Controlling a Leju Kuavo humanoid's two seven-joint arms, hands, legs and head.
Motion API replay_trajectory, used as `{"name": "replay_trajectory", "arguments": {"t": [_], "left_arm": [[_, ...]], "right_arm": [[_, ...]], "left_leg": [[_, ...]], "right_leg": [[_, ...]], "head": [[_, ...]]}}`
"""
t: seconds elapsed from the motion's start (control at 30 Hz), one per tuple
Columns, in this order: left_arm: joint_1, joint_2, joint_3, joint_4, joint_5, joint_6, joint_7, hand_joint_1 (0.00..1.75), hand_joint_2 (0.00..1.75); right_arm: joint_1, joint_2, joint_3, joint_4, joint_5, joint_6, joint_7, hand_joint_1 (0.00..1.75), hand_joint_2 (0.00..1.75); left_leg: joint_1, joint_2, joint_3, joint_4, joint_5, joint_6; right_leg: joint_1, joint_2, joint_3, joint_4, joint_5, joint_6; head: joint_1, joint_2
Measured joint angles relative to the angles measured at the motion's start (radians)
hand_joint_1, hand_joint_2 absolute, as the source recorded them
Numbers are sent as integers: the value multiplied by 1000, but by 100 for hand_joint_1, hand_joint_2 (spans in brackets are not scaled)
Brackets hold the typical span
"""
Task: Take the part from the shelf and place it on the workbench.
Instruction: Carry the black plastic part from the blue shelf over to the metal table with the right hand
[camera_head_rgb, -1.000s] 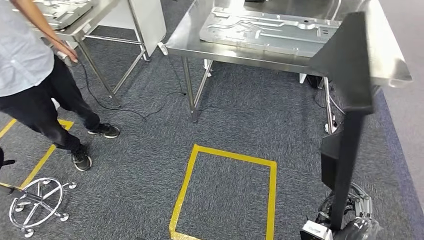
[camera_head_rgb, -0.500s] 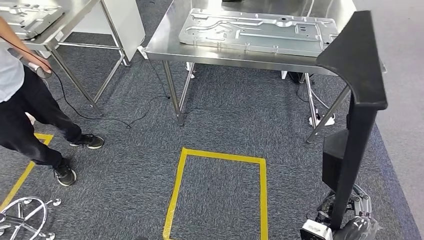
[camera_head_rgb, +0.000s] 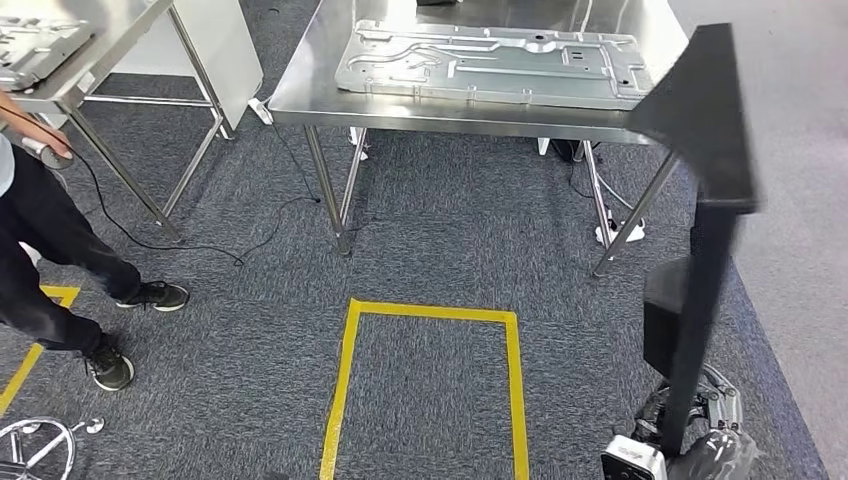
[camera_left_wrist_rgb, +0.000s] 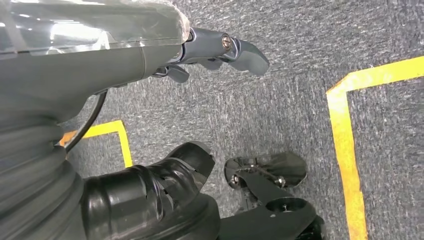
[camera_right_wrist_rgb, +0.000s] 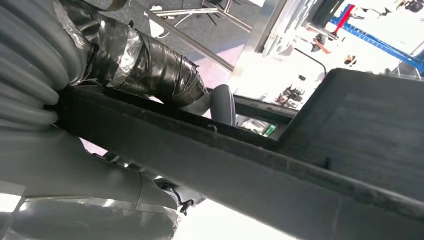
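My right hand (camera_head_rgb: 700, 440) grips the black part (camera_head_rgb: 700, 190), long axis upright, its top just right of the workbench (camera_head_rgb: 300, 95) ahead. My left hand (camera_left_wrist_rgb: 220, 50) hangs empty, fingers loosely apart.

No words, numbers or brand names are reading clearly anywhere in these views; a small white label (camera_head_rgb: 630, 458) at the right wrist is showing dark lettering in the head view, but it is appearing too small and blurred to make out; the yellow tape (camera_head_rgb: 428, 313) on the carpet is forming a plain rectangular outline and is carrying no writing; the stamped metal panel (camera_head_rgb: 490, 64) lying on the desk (camera_head_rgb: 300, 95) is showing no legible marking.
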Motion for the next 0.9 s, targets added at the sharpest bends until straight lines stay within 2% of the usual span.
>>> {"name": "replay_trajectory", "arguments": {"t": [0.07,0.3,0.53,0.6,0.67,0.73,0.83,0.87,0.9], "left_arm": [[0,0,0,0,-1,0,-1,0,175],[1,0,0,0,-2,0,-6,0,175],[1,0,0,0,-9,0,0,0,175],[0,1,0,0,-9,0,1,0,175],[0,1,0,0,-9,0,2,0,175],[0,1,0,0,-10,0,2,0,175],[0,0,0,0,-11,-1,2,0,175],[1,0,0,0,-11,-1,2,0,175],[1,0,0,0,-11,-1,2,0,175]], "right_arm": [[-1,0,0,0,-1,0,-2,175,175],[-2,-1,0,0,8,0,-2,175,175],[-7,0,0,1,16,0,-11,175,175],[-7,2,0,1,11,0,-11,175,175],[-8,6,0,0,7,0,-11,175,175],[-9,9,0,0,6,0,-11,175,175],[-9,9,0,2,3,0,-11,175,175],[-8,9,0,3,2,0,-11,175,175],[-8,9,0,4,2,0,-11,175,175]], "left_leg": [[0,0,1,-3,2,1],[0,-2,5,-10,7,-10],[0,-2,5,-10,7,-13],[-4,-2,3,-8,4,-5],[-4,-1,14,-30,12,8],[3,1,34,-64,28,17],[5,3,38,-70,31,19],[6,3,38,-66,28,17],[8,3,38,-61,24,14]], "right_leg": [[1,1,0,-1,0,-1],[1,1,0,0,0,-5],[0,1,0,0,0,-6],[-5,0,2,-6,3,1],[-8,-1,11,-16,6,10],[-5,1,-3,22,-21,14],[-9,1,-88,190,-101,23],[-12,1,-106,221,-104,27],[-15,1,-106,218,-88,30]], "head": [[0,0],[0,0],[0,0],[0,0],[0,0],[0,0],[1,0],[1,0],[0,0]]}}
